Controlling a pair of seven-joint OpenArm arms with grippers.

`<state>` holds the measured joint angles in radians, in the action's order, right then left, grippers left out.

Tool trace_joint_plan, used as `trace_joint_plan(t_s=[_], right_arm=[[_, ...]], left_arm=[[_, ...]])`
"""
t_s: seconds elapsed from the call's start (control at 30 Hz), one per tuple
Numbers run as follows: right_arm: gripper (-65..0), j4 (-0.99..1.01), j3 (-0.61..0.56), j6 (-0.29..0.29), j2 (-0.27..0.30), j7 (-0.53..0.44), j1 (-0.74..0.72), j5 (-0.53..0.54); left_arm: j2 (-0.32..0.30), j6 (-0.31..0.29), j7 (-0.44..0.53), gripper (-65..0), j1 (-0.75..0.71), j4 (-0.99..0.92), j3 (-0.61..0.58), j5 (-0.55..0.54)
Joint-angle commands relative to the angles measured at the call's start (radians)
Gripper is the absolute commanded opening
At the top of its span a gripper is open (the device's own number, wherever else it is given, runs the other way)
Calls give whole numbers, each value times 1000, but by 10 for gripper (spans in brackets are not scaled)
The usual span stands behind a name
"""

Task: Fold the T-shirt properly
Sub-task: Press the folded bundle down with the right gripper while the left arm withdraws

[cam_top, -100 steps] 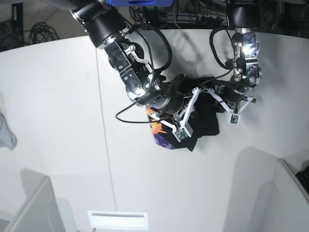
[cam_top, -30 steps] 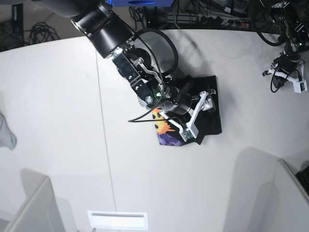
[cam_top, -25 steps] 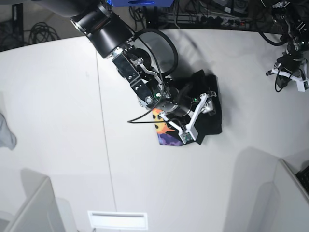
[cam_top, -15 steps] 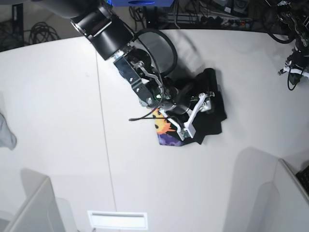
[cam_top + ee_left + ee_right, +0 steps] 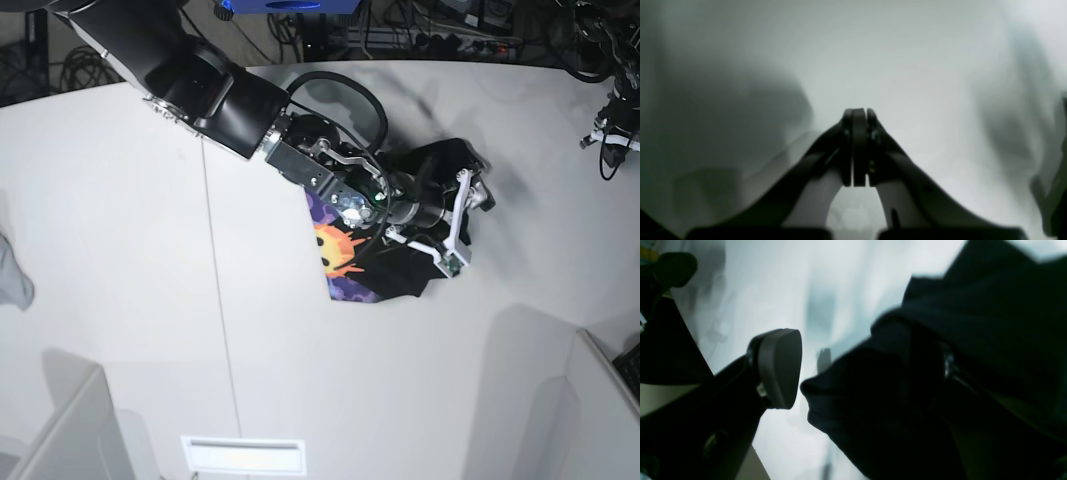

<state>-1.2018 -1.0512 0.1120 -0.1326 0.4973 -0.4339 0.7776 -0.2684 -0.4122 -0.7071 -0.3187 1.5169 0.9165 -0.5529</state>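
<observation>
The T-shirt (image 5: 395, 250) lies bunched mid-counter (image 5: 120, 250) directly under the right end effector (image 5: 462, 222), its fingers spread around black cloth; the left end effector (image 5: 855, 146), pressed together, sits far off.

A broad white table (image 5: 120, 250) with a curved far edge fills most of the base view, a thin dark seam (image 5: 215, 270) running down its surface. Beyond the edge, a dark floor holds tangled black cables (image 5: 85, 65) and a power strip (image 5: 470, 42). Pale grey partition panels (image 5: 60, 425) rise at the near corners, and a small grey cloth scrap (image 5: 12, 278) lies at the left edge.
</observation>
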Motion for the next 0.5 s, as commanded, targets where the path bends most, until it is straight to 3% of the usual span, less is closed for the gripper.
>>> trace_joint_plan(t_s=[0.0,0.17,0.27,0.3,0.33,0.4,0.47], right_arm=[[-185,-39,-7,-15,-17,-22,-27,7],[-182,-161,-5,-44,-8,-19,-49,4],[-197,-257,-5,-10,50,-19,-56,3],[-249,-293,-5,12,73,-19,-58,3],[-353,-323,-4,35,104,-19,-58,3],[-650,-362,21,90,143,-19,-52,3],[-650,-378,70,165,164,-19,-13,4]], left_arm=[[-18,-1,22,-650,0,20,6,-14],[-18,-1,22,-650,0,20,2,-14],[-18,-1,22,-650,0,20,6,-14],[-18,-1,22,-650,-1,20,8,-14],[-18,-1,22,-650,-1,18,8,-14],[-18,-1,22,-650,-3,18,8,-14],[-18,-1,22,-650,-3,18,8,-14]])
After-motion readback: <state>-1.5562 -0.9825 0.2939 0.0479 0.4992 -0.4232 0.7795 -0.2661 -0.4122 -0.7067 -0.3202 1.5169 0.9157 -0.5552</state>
